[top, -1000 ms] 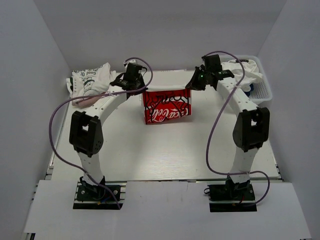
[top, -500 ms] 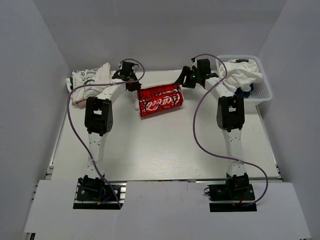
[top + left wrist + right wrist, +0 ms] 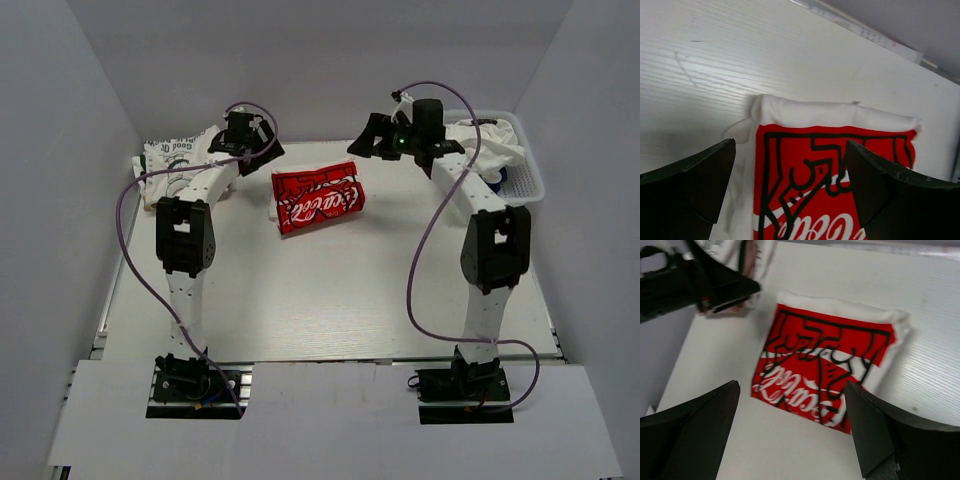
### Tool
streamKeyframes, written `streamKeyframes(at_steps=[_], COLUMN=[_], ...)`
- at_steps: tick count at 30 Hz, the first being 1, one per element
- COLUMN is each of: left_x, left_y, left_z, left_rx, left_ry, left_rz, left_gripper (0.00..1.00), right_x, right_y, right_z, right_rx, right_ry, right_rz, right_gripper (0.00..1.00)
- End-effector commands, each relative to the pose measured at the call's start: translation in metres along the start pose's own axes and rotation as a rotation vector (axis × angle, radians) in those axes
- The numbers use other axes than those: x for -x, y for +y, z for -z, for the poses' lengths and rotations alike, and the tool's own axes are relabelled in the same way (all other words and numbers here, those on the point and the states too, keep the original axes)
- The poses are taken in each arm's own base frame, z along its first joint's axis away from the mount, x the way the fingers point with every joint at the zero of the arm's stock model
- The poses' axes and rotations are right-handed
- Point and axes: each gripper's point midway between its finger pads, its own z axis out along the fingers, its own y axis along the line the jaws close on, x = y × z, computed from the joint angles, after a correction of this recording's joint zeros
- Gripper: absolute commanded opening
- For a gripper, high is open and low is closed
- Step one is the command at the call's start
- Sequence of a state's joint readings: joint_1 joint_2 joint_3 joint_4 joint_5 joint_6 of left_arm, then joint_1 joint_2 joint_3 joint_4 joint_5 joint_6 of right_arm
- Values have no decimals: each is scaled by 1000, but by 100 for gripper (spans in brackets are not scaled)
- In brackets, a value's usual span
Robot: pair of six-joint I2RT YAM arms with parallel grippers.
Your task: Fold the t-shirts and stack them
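Note:
A folded white t-shirt with red print (image 3: 318, 197) lies flat on the table, slightly askew, and nothing holds it. The left wrist view looks down on its folded edge (image 3: 832, 117), and the right wrist view takes in the whole shirt (image 3: 826, 367). My left gripper (image 3: 247, 142) hovers open just left of and behind it, jaws wide (image 3: 789, 150). My right gripper (image 3: 374, 136) hangs open above the shirt's back right, empty (image 3: 791, 390). More folded t-shirts (image 3: 180, 163), white with dark lettering over a pinkish one, are piled at the back left.
A white lattice basket (image 3: 522, 186) stands at the back right with crumpled white cloth (image 3: 487, 143) and something blue inside. Grey walls close in the table on three sides. The left arm's gripper (image 3: 695, 282) shows in the right wrist view beside the pile.
Both grippers opened and let go of the red-print shirt, which dropped onto the table. The left gripper drew back to the left; the right one rose and pulled away.

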State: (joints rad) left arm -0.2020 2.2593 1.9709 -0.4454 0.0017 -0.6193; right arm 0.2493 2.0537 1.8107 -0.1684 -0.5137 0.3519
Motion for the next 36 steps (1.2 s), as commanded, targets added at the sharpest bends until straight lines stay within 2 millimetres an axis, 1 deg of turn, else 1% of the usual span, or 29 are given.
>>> streamKeyframes(at_steps=[1, 2, 3, 5, 6, 7, 8, 10, 14, 15, 16, 17, 18, 19, 20, 21, 22, 23, 24, 25, 26, 27, 28, 29, 30, 31, 32, 34, 36], left_x=[7, -12, -20, -42, -51, -57, -67, -79, -98, -97, -110, -114, -113, -126, -132, -137, -142, -150, -169, -168, -177, -199, -190, -203, -201, -200, -191, -184, -183], left_y=[-52, -53, -54, -46, -42, -37, -32, -26, -10, -11, -3, -2, -2, 1, 1, 5, 1, -5, 5, -3, -7, 10, 3, 16, 18, 25, 25, 28, 29], left_z=[30, 19, 16, 6, 2, 0, -4, -4, -3, -2, -3, 1, 5, 8, 12, 24, 32, 41, 50, 71, 83, 94, 115, 123, 131, 138, 146, 151, 150], left_rx=[-175, -222, -239, -238, -233, -221, -224, -224, -188, -196, -183, -187, -188, -179, -182, -179, -193, -212, -186, -206, -211, -165, -182, -131, -113, -73, -45, -10, -3], left_ry=[-12, 46, 76, 141, 163, 179, 193, 214, 246, 237, 269, 279, 278, 301, 310, 315, 315, 318, 348, 339, 335, 371, 322, 324, 305, 307, 267, 229, 223], left_rz=[-41, -44, -27, -9, -6, 5, 6, 8, 14, 13, 18, 19, 19, 7, -17, -16, -41, -81, -96, -109, -158, -168, -184, -216, -226, -230, -244, -258, -259], left_gripper=[100, 100, 100, 100, 100, 100, 100, 100, 100, 100, 100, 100, 100, 98, 97, 97, 96, 96, 96, 95, 95, 95, 95, 95, 95, 95, 94, 94, 94], right_x=[-24, -35, -47, -62, -67, -87, -94, -123, -167, -181, -198, -194, -218, -224, -217, -249, -248, -250, -263, -289, -302, -297, -329, -310, -309, -318, -293, -276, -251], right_y=[45, 43, 47, 35, 41, 25, 20, 2, -22, -29, -42, -37, -41, -42, -31, -32, -29, -14, -12, -6, 3, 14, 15, 33, 35, 35, 45, 49, 57], right_z=[5, -1, -2, -19, -22, -35, -41, -55, -61, -57, -54, -49, -40, -35, -30, -16, -9, -4, 11, 24, 40, 52, 72, 85, 93, 104, 112, 117, 121], right_rx=[155, 169, 194, 218, 273, 271, 271, 255, 164, 137, 58, 50, 8, -24, -23, -56, -80, -76, -105, -118, -128, -121, -153, -144, -151, -168, -157, -159, -148], right_ry=[29, 37, 75, 94, 111, 149, 153, 201, 285, 306, 322, 313, 361, 372, 354, 414, 401, 402, 420, 472, 490, 475, 527, 465, 454, 470, 391, 359, 289], right_rz=[31, 14, -33, -90, -117, -167, -226, -284, -383, -406, -432, -404, -438, -439, -404, -436, -418, -379, -377, -372, -351, -321, -317, -264, -245, -241, -194, -147, -103], right_gripper=[90, 90, 90, 90, 90, 90, 90, 90, 90, 90, 90, 90, 90, 90, 90, 90, 90, 90, 90, 90, 90, 90, 90, 90, 90, 90, 90, 90, 90])
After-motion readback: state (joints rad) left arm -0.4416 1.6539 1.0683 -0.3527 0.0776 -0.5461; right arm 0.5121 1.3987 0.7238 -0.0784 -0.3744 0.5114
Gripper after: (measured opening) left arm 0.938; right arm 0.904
